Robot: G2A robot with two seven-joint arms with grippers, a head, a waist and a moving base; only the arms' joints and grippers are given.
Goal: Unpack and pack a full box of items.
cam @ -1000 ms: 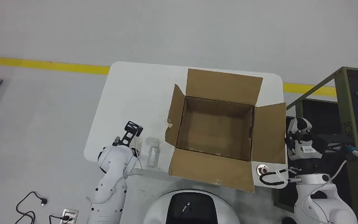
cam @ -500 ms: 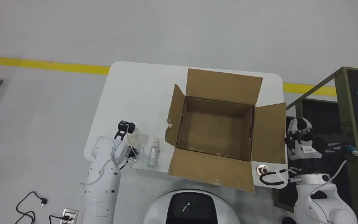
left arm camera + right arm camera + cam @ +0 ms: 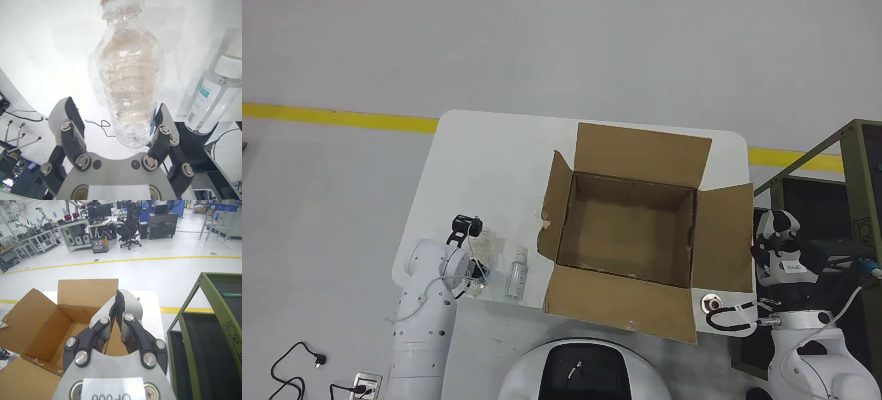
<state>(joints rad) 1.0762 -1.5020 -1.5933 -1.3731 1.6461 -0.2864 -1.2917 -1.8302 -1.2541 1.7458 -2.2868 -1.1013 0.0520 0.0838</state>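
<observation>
Left tool [image 3: 115,108] sits wide open around the base end of a clear water bottle [image 3: 128,75], one pad close against the plastic, the other well apart. The bottle lies on its side on the white desk [image 3: 492,160], low and left in the top view, near the desk's edge. A sanitizer bottle [image 3: 206,98] lies just beside it. The open box [image 3: 627,235] looks empty in the middle of the frame. The right tool [image 3: 118,303] is pinched closed on nothing, off at the box's right flap.

Now the danger: this is a round, slick, thin-walled bottle. An uneven squeeze could roll it into the sanitizer or squirt it off the desk edge. Too hard a squeeze and the plastic may buckle.
</observation>
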